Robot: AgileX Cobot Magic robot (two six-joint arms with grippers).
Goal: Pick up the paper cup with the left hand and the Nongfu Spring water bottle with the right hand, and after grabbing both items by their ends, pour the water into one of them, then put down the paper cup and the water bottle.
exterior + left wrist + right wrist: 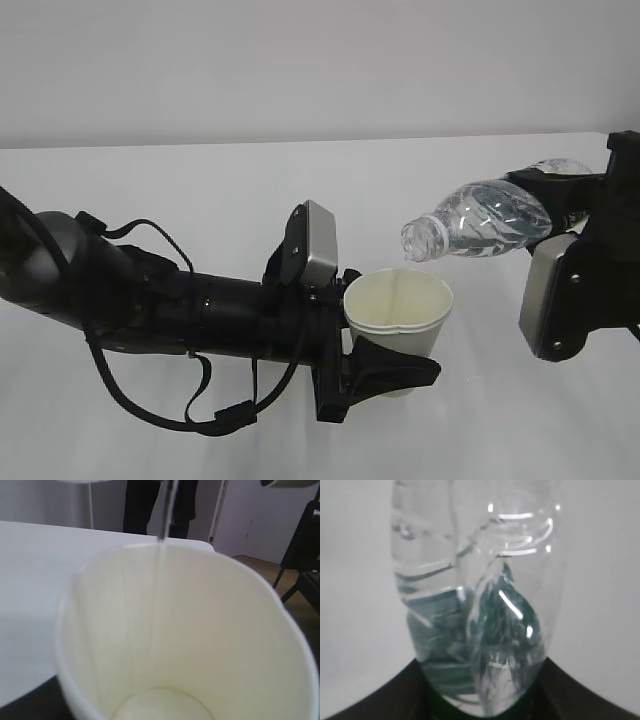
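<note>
On the left, the left hand [385, 365] clasps the paper cup [398, 310] by its lower part and holds it upright above the white table [200, 190]. A thin stream of the water [159, 580] falls inside the far wall of the cup. To the right, the Nongfu Spring water bottle [480, 220] lies tilted, mouth just above the rim, pinched at its bottom end by the right hand [570, 225]. To pour well, I think the tilt should grow slowly, the mouth should stay over the opening, and the cup should stay level.
</note>
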